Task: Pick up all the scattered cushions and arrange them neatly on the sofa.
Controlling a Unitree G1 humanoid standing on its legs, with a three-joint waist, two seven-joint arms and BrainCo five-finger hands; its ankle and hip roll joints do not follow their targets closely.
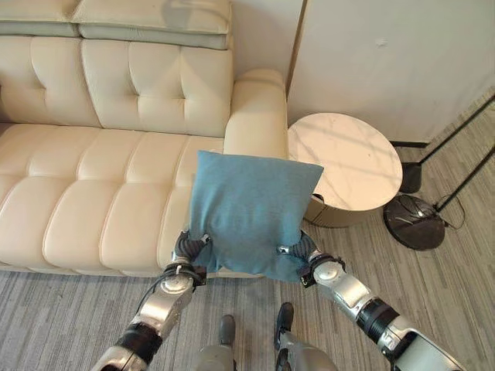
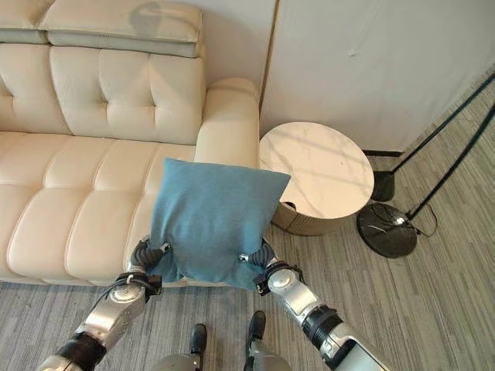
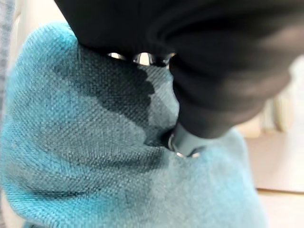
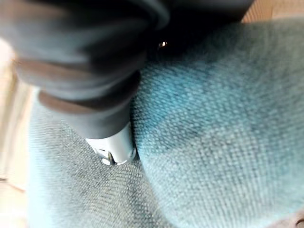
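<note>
Between the two hands, near the middle of the head views, a blue cushion (image 1: 249, 212) is held up off the floor, in front of the sofa's (image 1: 93, 193) right end and armrest. At its 7 o'clock corner the left hand (image 1: 189, 249) grips the fabric; at its 5 o'clock corner the right hand (image 1: 304, 253) does the same. In each wrist view a thumb (image 3: 183, 145) presses into the cloth, which bunches around it, while the fingers lie hidden behind the cushion. At 2 o'clock from the cushion stands a round table (image 1: 348, 166), with a lamp base (image 1: 414, 221) on the floor beyond it.
</note>
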